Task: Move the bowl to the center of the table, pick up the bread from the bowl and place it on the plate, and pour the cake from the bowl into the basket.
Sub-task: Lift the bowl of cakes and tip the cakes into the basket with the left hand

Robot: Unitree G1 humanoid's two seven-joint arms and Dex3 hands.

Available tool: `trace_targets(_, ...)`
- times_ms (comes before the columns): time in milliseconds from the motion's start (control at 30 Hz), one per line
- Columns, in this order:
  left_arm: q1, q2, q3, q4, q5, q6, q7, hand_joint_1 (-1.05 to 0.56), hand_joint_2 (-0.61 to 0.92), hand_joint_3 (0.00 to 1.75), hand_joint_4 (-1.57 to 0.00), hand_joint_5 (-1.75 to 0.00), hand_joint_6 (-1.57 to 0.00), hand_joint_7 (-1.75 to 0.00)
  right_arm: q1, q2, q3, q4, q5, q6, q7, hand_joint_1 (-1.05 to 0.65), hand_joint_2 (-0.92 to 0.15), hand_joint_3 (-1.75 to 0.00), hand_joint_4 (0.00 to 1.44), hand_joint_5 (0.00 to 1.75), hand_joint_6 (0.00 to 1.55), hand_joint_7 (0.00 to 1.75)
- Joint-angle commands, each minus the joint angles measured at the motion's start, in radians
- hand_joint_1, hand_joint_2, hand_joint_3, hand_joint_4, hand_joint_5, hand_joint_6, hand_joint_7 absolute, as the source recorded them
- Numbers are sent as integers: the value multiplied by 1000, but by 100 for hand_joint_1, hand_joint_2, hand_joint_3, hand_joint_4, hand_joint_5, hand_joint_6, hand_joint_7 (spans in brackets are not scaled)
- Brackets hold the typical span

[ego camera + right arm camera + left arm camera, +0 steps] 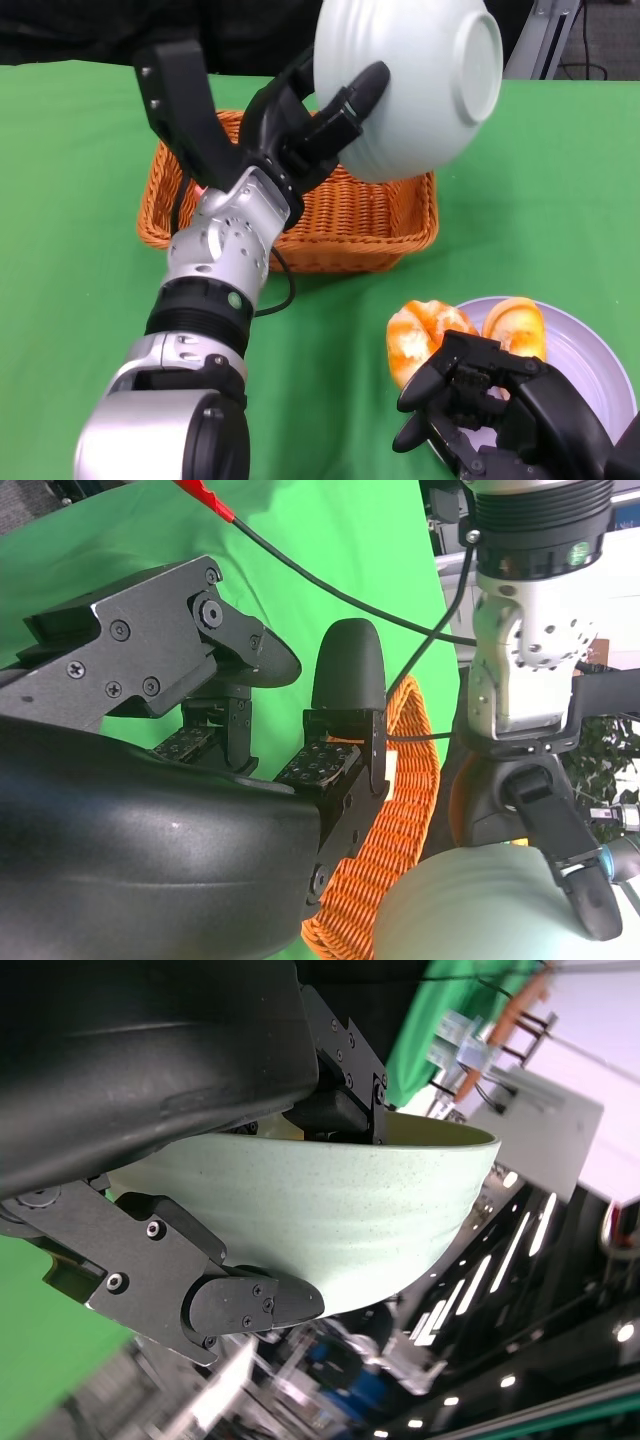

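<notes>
My left hand [300,125] grips the pale green bowl [410,85] by its rim and holds it tipped on its side above the orange wicker basket [350,215], its base turned toward the right. The left wrist view shows the bowl [350,1220] pinched between thumb and fingers [240,1305]; its inside is hidden. The bowl [480,905] and basket [390,830] also show in the right wrist view. Two pieces of orange-glazed bread [425,335] lie on the lavender plate [590,355] at the lower right. My right hand [480,400] rests curled at the plate's near edge, empty. No cake is visible.
Green cloth [80,200] covers the table. A dark backdrop runs along the far edge. A black cable [275,295] hangs from my left forearm over the cloth in front of the basket.
</notes>
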Motion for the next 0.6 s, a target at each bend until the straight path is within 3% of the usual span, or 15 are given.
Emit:
trace_targets(33, -61, -7, 48, -39, -75, 82, 49, -12, 83, 79, -75, -175, -68, -159, 7, -10, 1, -12, -1, 1, -4, -8, -67, -95, 75, 116, 63, 131)
trace_targets(367, -86, -6, 139, -74, -210, 281, 172, -15, 83, 74, -75, -175, -66, -161, 3, -11, 1, 1, -7, -18, -2, -9, -68, -93, 76, 116, 64, 131)
trace_targets(467, -81, -14, 144, -95, -222, 300, 209, -19, 91, 55, -76, -175, -66, -161, 3, -10, 0, 2, -2, -20, 1, -10, -67, -94, 76, 116, 64, 131)
trace_targets(600, -69, -30, 141, -132, -231, 313, 253, -19, 92, 52, -76, -175, -66, -160, 3, -11, -4, 0, 9, -13, 6, -9, -66, -96, 75, 116, 63, 131)
